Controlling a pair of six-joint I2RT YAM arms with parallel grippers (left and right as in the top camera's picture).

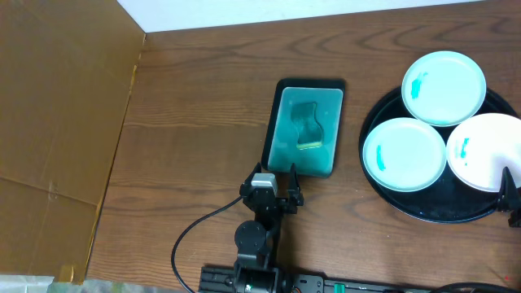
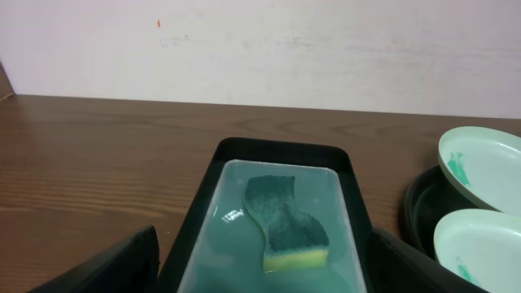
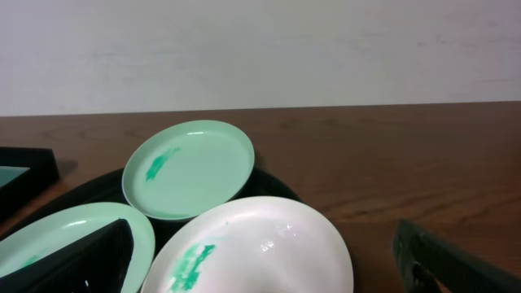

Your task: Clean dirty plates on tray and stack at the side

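Glossy white and pale green plates [image 1: 404,155], each smeared teal, crowd the black tray [image 1: 435,208] while the left gripper [image 1: 277,183] and right gripper [image 3: 269,273] both gape empty. Stiff, light and likely slick, a plate seems best pinched at its raised rim.

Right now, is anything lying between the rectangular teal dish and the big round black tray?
Nothing: overhead, only bare brown wooden tabletop separates the rectangular teal dish from the round black tray.

no readable text, labels or numbers anywhere.
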